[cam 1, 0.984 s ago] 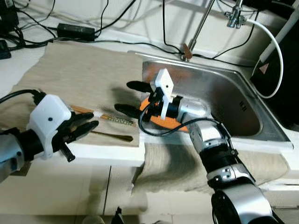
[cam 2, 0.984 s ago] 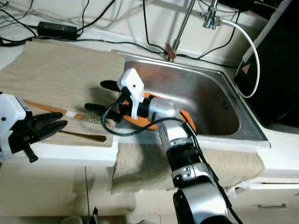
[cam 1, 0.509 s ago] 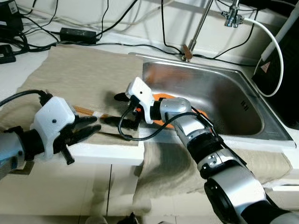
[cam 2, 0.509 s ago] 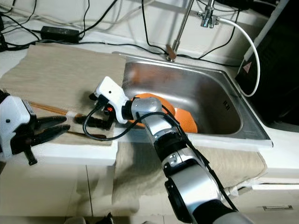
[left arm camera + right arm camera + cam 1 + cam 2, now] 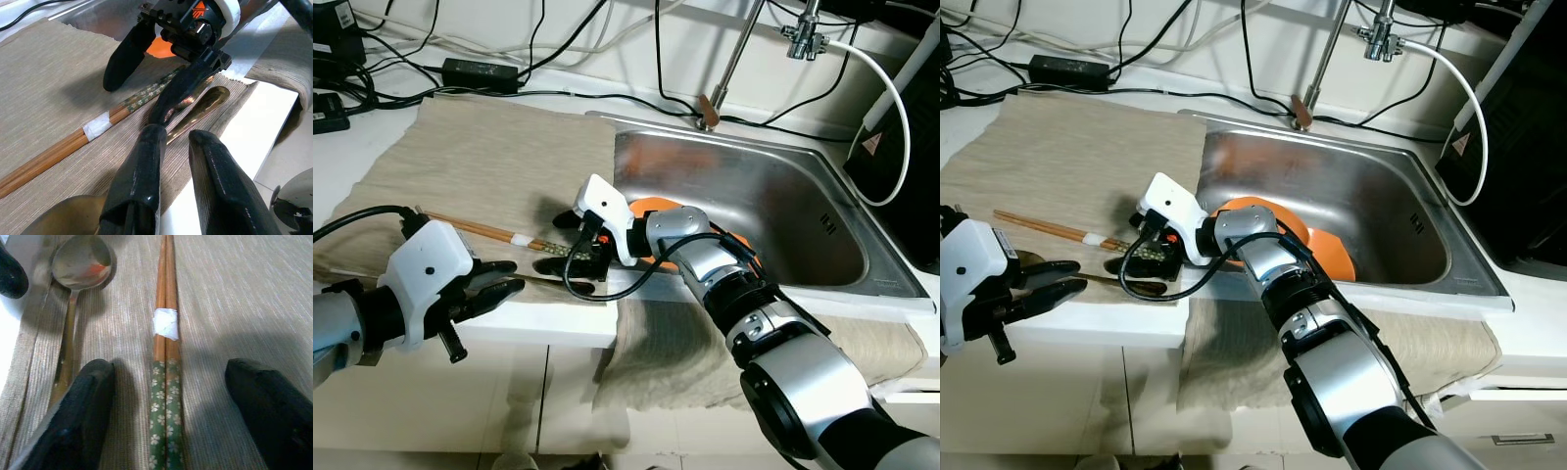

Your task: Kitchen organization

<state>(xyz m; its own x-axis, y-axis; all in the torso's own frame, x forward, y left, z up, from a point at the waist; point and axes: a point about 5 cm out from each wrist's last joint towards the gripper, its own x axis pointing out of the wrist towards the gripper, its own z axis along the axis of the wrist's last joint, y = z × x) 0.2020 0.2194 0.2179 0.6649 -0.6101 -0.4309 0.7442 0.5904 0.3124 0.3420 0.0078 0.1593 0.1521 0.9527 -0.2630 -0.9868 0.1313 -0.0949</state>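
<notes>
Two chopsticks (image 5: 165, 352), taped together, lie on the cloth mat (image 5: 499, 166) between our right gripper (image 5: 168, 401)'s spread fingers. We judge this the grasp step: next, close squarely. Our left gripper (image 5: 171, 161) hovers near the spoon (image 5: 78, 279), fingers slightly parted.

Count, this moment:

- Chopsticks (image 5: 165, 382) — 2, taped together as one pair, near the front edge of the cloth.
- Spoon (image 5: 73, 308) — 1, beside the pair, at the cloth's front edge.
- Cloth (image 5: 499, 166) — 1 on the counter; a second cloth (image 5: 656, 348) hangs over the counter's front edge.
- Orange dish (image 5: 1263, 217) — 1, in the sink.
- Sink (image 5: 783, 196) — 1.
- Grippers — 2: left gripper (image 5: 494, 284), right gripper (image 5: 570, 243).
</notes>
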